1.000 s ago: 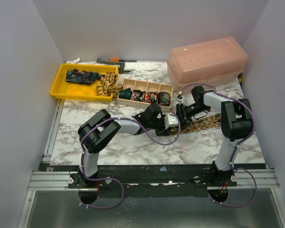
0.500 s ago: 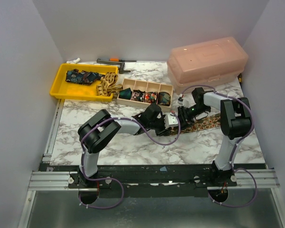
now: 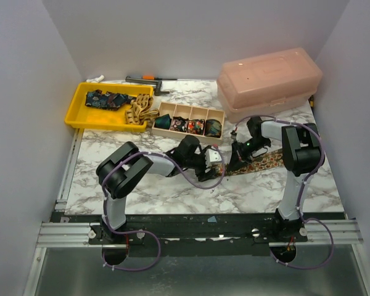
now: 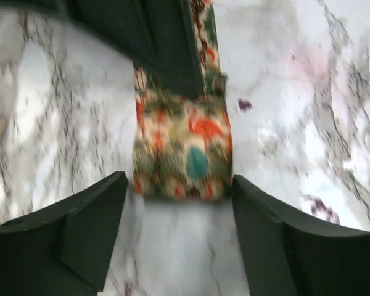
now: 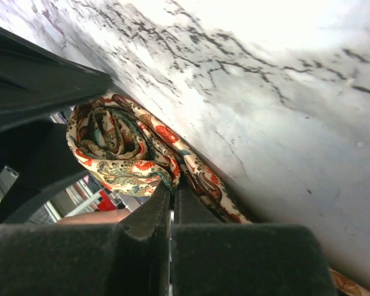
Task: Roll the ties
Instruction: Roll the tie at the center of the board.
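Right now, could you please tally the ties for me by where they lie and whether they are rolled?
Rolled ties in the wooden organiser: 4
Loose in the yellow tray (dark blue tie, tan tie): 2
Part-rolled tie on the table: 1
Total: 7

Place: robot lab cell | cues — plain white walls (image 3: 24, 92), aluminium rail (image 3: 68, 233), marble-pattern table (image 3: 172, 192)

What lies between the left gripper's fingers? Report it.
The coiled end of the tie lies there, with the left gripper open around it. The left wrist view shows it.
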You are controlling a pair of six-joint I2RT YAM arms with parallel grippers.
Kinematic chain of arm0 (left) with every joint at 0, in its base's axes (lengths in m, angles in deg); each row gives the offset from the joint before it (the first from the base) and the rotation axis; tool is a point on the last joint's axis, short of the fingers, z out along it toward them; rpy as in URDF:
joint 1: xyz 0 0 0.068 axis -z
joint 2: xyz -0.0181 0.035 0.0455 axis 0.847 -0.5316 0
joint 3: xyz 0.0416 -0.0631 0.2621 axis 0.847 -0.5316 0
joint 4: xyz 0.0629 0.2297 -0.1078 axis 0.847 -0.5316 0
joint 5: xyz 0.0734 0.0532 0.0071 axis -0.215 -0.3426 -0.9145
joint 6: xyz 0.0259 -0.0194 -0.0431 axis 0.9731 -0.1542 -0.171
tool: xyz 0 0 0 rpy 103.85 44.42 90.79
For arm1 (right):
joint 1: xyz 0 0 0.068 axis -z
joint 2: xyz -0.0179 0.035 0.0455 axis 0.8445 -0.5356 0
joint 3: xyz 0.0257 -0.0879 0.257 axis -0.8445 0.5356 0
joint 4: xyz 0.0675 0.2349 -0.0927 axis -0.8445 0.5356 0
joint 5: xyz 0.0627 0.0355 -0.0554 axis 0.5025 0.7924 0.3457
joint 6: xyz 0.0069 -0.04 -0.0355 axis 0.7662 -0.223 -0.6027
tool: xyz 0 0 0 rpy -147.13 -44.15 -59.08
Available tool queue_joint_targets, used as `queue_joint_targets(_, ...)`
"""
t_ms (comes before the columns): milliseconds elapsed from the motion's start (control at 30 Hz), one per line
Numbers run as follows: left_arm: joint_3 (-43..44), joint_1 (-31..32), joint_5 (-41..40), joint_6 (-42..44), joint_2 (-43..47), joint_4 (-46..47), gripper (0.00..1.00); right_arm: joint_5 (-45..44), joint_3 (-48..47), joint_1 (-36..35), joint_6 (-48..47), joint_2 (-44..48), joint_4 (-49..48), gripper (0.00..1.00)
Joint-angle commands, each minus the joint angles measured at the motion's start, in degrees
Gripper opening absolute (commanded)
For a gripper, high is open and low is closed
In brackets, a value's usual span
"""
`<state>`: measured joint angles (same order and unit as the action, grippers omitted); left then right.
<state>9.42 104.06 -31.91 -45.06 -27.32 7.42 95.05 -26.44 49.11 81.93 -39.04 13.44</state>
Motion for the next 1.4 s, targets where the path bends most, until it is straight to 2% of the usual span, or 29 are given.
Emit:
queue_joint_targets(0, -10.5, -3.5, 8.4, -2.0, 4.6, 9.2, 0.75, -11.2, 2.0, 0.3, 0.9, -3.8, -4.3, 0.0)
queue_joint_targets(167, -15.6, -4.0, 9.3, -6.6, 5.9, 22.4, 0.8, -12.6, 1.9, 0.3, 0.7, -4.9, -4.1, 0.0)
queue_joint_targets(467, -12.3, -1.6, 5.2, -11.4, -2.3, 27.1, 0.71, -11.9, 1.0, 0.1, -0.9, -6.2, -3.2, 0.0)
queue_joint_targets(567, -11.7, -1.3, 4.5, -10.3, -3.1, 26.8, 0.66, -10.8, 0.8, -0.1, -1.5, -6.8, -2.6, 0.0)
queue_joint_targets(767, -10.8, -1.2, 5.9, -9.7, -1.3, 26.8, 0.46, -9.8, 0.5, -0.6, -1.4, -7.6, -2.7, 0.0)
queue_joint_targets(833, -9.8, -0.8, 6.3, -10.5, -0.2, 26.7, 0.42, -9.6, 0.5, -0.7, -1.3, -7.7, -2.9, 0.0)
queue_joint_targets(1267, -2.0, 1.1, 5.5, -9.7, -4.3, 23.1, 0.43, -7.9, -0.1, -1.0, -2.2, -8.4, -2.9, 0.0)
queue_joint_targets(1367, -0.9, 1.1, 5.2, -9.0, -5.5, 20.8, 0.5, -6.5, 0.2, -1.0, -2.1, -8.4, -3.2, 0.0)
